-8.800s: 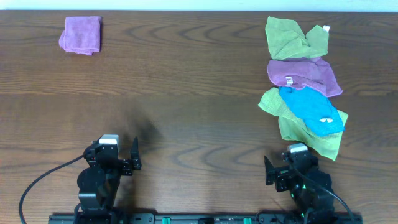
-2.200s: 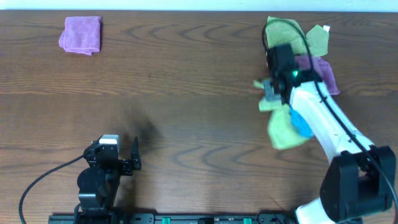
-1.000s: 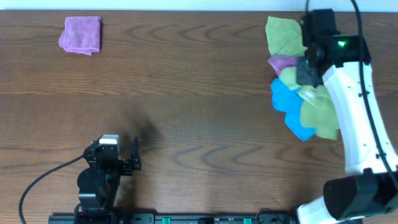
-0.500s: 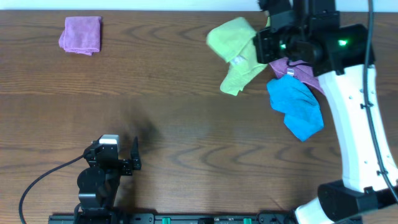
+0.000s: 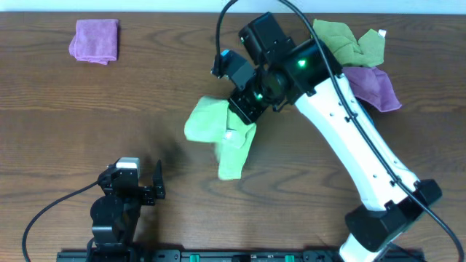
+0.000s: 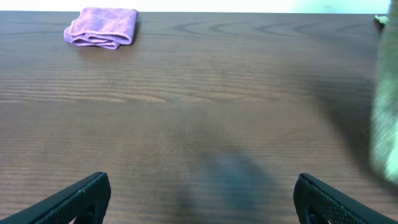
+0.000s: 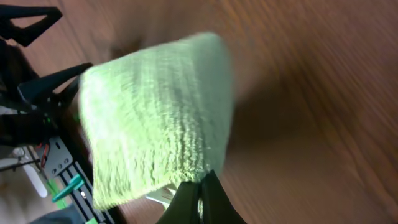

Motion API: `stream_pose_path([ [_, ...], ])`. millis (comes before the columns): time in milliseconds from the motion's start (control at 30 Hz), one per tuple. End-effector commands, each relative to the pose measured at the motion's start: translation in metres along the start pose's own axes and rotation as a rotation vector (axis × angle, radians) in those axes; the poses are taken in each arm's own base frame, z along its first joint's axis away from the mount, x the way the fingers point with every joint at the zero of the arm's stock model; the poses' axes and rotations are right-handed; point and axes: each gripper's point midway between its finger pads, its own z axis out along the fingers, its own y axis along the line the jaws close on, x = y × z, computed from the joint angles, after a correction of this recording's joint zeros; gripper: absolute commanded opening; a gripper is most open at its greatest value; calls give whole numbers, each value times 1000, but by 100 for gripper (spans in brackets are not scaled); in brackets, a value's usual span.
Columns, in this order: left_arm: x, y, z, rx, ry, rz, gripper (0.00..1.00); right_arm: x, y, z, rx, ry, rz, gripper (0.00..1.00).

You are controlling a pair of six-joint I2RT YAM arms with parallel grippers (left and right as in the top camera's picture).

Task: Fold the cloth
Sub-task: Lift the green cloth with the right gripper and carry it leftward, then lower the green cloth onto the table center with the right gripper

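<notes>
A light green cloth (image 5: pixel 218 135) hangs bunched over the middle of the table, and my right gripper (image 5: pixel 244 109) is shut on its upper edge. The right wrist view shows the same cloth (image 7: pixel 155 118) draping away from the closed right gripper (image 7: pixel 202 196), a white tag beside the fingers. My left gripper (image 5: pixel 135 178) rests at the front left, open and holding nothing. In the left wrist view the left gripper (image 6: pixel 205 205) has its fingers (image 6: pixel 81 196) spread wide over bare wood, and the green cloth (image 6: pixel 385 124) is a blur at the right edge.
A folded purple cloth (image 5: pixel 96 40) lies at the back left, also in the left wrist view (image 6: pixel 102 27). At the back right lie a crumpled darker green cloth (image 5: pixel 349 40) and a purple cloth (image 5: pixel 375 86). The right arm reaches diagonally across the table's right half.
My right arm has swung from the back-right pile toward the table's middle, carrying the light green cloth left and nearer. The left arm has not moved.
</notes>
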Motion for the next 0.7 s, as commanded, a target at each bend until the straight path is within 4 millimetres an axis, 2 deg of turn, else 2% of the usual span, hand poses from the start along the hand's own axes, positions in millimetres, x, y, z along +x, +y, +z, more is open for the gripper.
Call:
stream_pose_path([
  [0, 10, 1, 3, -4, 20, 5, 95, -5, 0, -9, 22, -31, -51, 1],
  [67, 10, 1, 3, -4, 20, 5, 95, -13, -10, -6, 50, -56, -94, 2],
  [100, 10, 1, 3, -4, 20, 5, 95, -22, -24, -1, 103, -80, -107, 2],
  [133, 10, 1, 3, -4, 20, 5, 95, -34, -43, 5, 176, -114, -105, 10],
  [167, 10, 1, 3, -4, 20, 5, 95, -54, -73, 12, 284, -175, -69, 20],
  [200, 10, 1, 3, -4, 20, 5, 95, -67, -91, 14, 349, -219, -38, 38],
  [233, 10, 1, 3, -4, 20, 5, 95, -84, -116, 17, 436, -283, 17, 66],
  [267, 10, 1, 3, -4, 20, 5, 95, -91, -127, 18, 473, -313, 43, 92],
  [300, 10, 1, 3, -4, 20, 5, 95, -94, -131, 21, 482, -324, 47, 99],
  [400, 10, 1, 3, -4, 20, 5, 95, -82, -127, 30, 461, -264, 52, 99],
  [567, 10, 1, 3, -4, 20, 5, 95, -34, -116, 51, 418, -50, 68, 99],
  [667, 10, 1, 3, -4, 20, 5, 95, -6, -120, 75, 393, 85, 73, 88],
])
